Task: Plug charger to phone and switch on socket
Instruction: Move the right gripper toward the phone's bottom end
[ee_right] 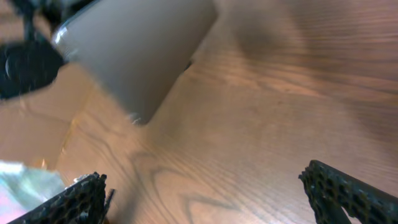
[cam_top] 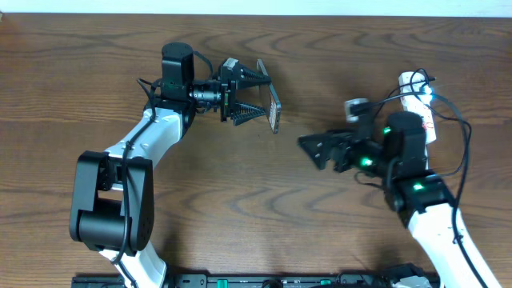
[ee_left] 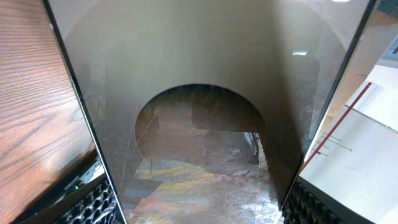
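My left hand (cam_top: 262, 94) grips the phone (cam_top: 274, 114) on edge over the table (cam_top: 96, 64), while my right hand (cam_top: 312, 154) hangs open and empty, leaving the charger (cam_top: 356, 106) in the socket (cam_top: 414, 84), plugged in and lit.

centre: bare tabletop (cam_top: 264, 200) between both arms, wide open passage | left: phone (cam_top: 273, 106) on edge fills the gap between the left fingers (cam_top: 250, 112) | middle: free strip between phone and spread right fingers (cam_top: 314, 150), nothing between them | far right: charger plug (cam_top: 356, 108) and power strip (cam_top: 419, 100) crowd beside the right arm
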Robot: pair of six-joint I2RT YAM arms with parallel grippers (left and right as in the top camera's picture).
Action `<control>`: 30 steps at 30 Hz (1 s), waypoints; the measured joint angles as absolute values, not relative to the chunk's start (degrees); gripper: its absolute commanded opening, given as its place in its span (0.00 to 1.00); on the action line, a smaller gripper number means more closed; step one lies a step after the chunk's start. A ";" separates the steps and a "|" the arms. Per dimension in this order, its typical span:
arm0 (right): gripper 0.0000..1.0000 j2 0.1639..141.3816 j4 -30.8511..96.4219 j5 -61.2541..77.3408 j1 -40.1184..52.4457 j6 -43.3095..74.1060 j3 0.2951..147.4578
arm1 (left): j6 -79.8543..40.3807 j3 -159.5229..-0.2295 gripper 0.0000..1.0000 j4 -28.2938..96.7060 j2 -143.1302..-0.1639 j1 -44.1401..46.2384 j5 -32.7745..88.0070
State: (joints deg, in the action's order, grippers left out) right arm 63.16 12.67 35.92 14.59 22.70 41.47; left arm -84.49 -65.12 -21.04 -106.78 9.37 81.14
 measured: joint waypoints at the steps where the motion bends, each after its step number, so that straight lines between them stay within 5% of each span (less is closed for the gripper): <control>1: 0.99 62.52 13.34 33.93 16.78 22.28 41.52 | -84.49 -65.12 0.62 -21.04 -106.78 9.37 81.12; 9: 0.99 54.81 24.21 12.29 31.62 20.27 43.79 | -84.49 -65.12 0.62 -21.04 -106.78 9.37 81.12; 23: 0.99 67.53 2.72 -5.76 39.16 19.86 44.95 | -84.49 -65.12 0.62 -21.06 -106.78 9.37 81.12; 30: 0.80 74.37 -6.13 -7.40 39.48 19.84 45.01 | -84.49 -65.12 0.62 -21.04 -106.78 9.37 81.14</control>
